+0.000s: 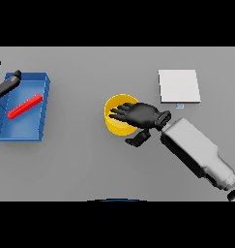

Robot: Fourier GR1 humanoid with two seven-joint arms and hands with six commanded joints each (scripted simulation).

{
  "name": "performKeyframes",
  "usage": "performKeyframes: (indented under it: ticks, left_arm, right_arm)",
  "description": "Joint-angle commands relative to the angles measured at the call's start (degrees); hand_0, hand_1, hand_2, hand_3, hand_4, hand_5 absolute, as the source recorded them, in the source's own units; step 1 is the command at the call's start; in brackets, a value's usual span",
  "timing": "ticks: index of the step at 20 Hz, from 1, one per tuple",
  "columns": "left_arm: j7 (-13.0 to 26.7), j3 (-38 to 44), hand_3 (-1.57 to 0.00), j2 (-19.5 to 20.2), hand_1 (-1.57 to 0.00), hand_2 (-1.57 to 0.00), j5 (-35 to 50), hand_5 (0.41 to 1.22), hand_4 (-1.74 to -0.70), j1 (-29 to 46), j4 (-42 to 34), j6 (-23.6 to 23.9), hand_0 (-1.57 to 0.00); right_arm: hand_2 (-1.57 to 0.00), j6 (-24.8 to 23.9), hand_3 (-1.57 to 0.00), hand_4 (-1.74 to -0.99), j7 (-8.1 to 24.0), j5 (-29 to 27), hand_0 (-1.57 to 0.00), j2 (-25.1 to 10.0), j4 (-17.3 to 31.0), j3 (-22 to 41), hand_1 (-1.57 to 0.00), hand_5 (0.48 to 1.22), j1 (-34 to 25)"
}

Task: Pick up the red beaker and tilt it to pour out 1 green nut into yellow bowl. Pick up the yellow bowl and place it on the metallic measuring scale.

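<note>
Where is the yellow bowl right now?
In the head view, the yellow bowl sits mid-table, partly under the right hand, with the metallic scale to its upper right.

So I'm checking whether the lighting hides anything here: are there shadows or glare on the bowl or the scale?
Head view: lighting is flat and even, with no glare on the pale scale. The right hand lies over the yellow bowl and hides most of its inside, so its contents cannot be seen. Only a faint shadow shows under the blue tray. The left hand shows at the left edge.

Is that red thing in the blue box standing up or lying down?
Lying down. The red beaker rests lengthwise, slanted across the floor of the blue tray.
</note>
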Motion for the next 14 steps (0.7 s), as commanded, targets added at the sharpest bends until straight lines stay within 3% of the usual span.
performKeyframes:
  ticks: [1, 6, 9, 10, 11, 12, 14]
  left_arm:
    - [-0.02, 0.09, 0.0, 0.15, 0.0, 0.0, 0.03, 0.706, -0.8, -0.25, 0.35, -0.2, 0.0]
    - [0.05, -0.16, 0.0, 0.59, 0.0, 0.0, -0.84, 0.711, -0.79, -0.44, 1.4, -0.24, 0.0]
    - [-0.34, -0.11, 0.0, 0.46, 0.0, 0.0, -0.63, 0.712, -0.79, -0.81, 1.57, -0.37, 0.0]
    - [-0.67, -0.23, 0.0, 0.33, 0.0, 0.0, -0.84, 0.711, -0.79, -0.79, 2.2, -0.34, 0.0]
    - [-0.53, -0.52, 0.0, 0.07, 0.0, 0.0, -0.86, 0.71, -0.79, -0.92, 1.73, -0.36, 0.0]
    - [-0.91, -0.15, 0.0, 0.35, 0.0, 0.0, -0.85, 0.71, -0.79, -0.95, 1.97, -0.12, 0.0]
    - [-0.75, 0.04, 0.0, 0.48, 0.0, 0.0, -0.45, 0.707, -0.79, -1.08, 2.1, -0.6, 0.0]
  right_arm:
    - [0.0, 0.19, 0.0, -1.177, -0.24, 0.21, 0.0, -0.02, 1.25, 0.06, 0.0, 0.673, -1.18]
    - [0.0, 0.49, -0.02, -1.195, -0.48, 0.29, 0.0, 1.91, 5.5, 0.85, 0.0, 0.708, -2.27]
    - [-0.09, 0.24, -0.13, -1.261, -0.26, 0.69, -0.05, 2.01, 6.75, 0.99, -0.06, 0.809, -2.85]
    - [-0.19, -0.15, -0.21, -1.309, -1.01, 0.82, -0.19, 2.29, 6.98, 1.19, -0.18, 0.891, -3.03]
    - [-0.35, -0.38, -0.32, -1.363, -1.44, 0.85, -0.45, 2.37, 6.55, 1.4, -0.41, 0.957, -2.71]
    - [-0.59, -0.49, -0.57, -1.435, -2.31, 0.6, -0.68, 2.26, 6.62, 1.27, -0.64, 1.01, -2.83]
    - [-0.95, 0.19, -0.79, -1.54, -2.84, 0.1, -1.0, 2.01, 6.38, 1.25, -0.97, 1.086, -2.91]
